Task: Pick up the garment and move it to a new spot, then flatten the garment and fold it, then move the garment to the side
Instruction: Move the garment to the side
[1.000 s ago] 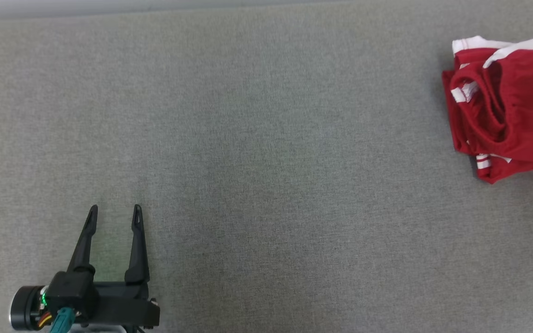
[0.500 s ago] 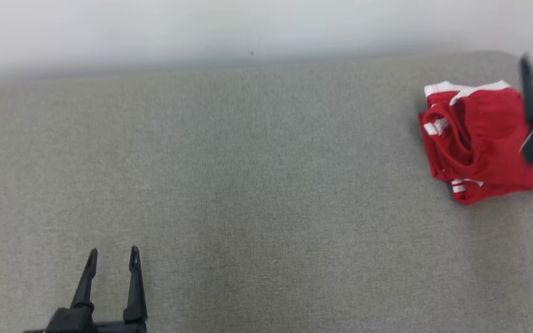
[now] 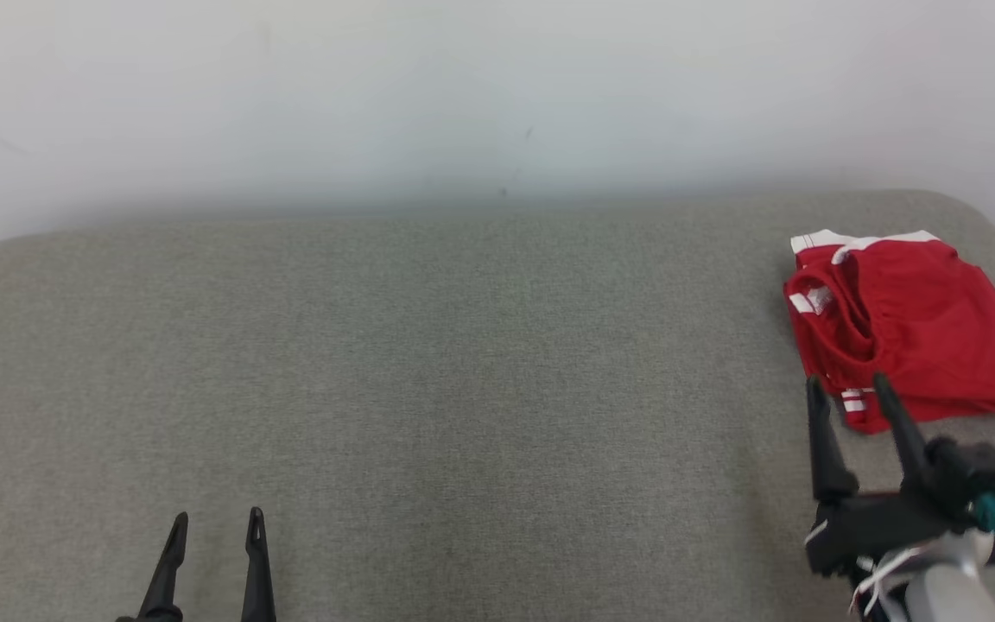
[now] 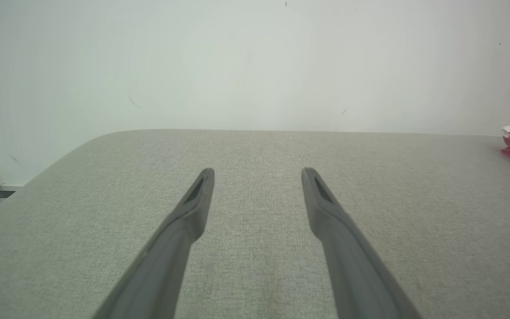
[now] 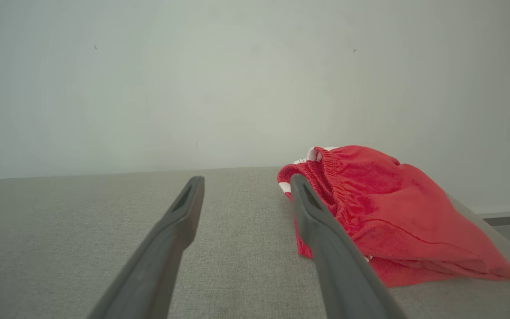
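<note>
The red garment sits roughly folded at the far right end of the grey fabric-covered counter, close to the rounded corner and the pale wall behind it. It's red with white trim. A white band shows along its far edge, a couple of white stripes show on the near-left hem, and the right wrist view shows a gathered elastic edge facing the camera. It's a roughly folded, layered bundle, not laid flat, and nothing is holding it.

The right gripper is at the lower right of the head view, fingers pointing up toward the garment's near-left corner. Its jaws are spread wide with nothing between them, just bare counter in the gap. In the right wrist view, the right-hand finger crosses in front of the garment's left edge. Whether it's actually brushing the cloth or just sitting in front of it, can't tell from these angles. The other finger is over plain counter, apart from the fabric.

The left gripper is way over at the lower left, well apart from the garment, with only the fingertips poking up from the bottom edge. It's spread wide too and has nothing in it. The left wrist view looks along the counter, and a sliver of red shows at the far right.
</note>
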Robot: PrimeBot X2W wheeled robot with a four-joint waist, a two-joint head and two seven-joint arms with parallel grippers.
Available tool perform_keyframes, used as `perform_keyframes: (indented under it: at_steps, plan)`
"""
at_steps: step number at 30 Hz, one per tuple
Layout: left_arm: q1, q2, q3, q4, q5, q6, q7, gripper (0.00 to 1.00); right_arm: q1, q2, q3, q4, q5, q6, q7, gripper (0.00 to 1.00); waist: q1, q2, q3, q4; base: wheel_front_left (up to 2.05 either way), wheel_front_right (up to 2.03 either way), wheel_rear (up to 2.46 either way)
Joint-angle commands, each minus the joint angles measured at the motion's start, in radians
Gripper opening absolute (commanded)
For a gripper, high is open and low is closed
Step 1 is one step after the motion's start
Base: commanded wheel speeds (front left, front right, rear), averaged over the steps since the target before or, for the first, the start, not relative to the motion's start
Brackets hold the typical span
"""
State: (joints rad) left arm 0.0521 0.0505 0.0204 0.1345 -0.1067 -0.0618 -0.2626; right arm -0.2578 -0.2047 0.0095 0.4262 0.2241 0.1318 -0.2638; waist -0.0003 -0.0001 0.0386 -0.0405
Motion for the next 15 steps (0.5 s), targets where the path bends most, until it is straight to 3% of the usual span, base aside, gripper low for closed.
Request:
perform_keyframes:
  at_steps: [1,8,15]
  plan:
    - [0.013,0.0,0.0,-0.002,0.007,-0.002,-0.003,1.0,0.023,0.012,-0.009,-0.011,-0.007,-0.002,0.0,1.0,0.0003,0.0001,-0.016,0.017,0.0,0.0,0.0]
    - [0.02,0.0,-0.015,-0.008,0.016,0.008,-0.003,1.0,0.194,0.119,-0.061,-0.171,-0.056,-0.002,0.0,1.0,0.0003,0.0001,-0.042,0.05,0.0,0.0,0.0]
    - [0.031,0.0,-0.021,-0.013,0.025,0.018,-0.003,1.0,0.325,0.152,-0.043,-0.304,-0.064,-0.002,0.0,1.0,0.0003,0.0001,-0.065,0.064,0.0,0.0,0.0]
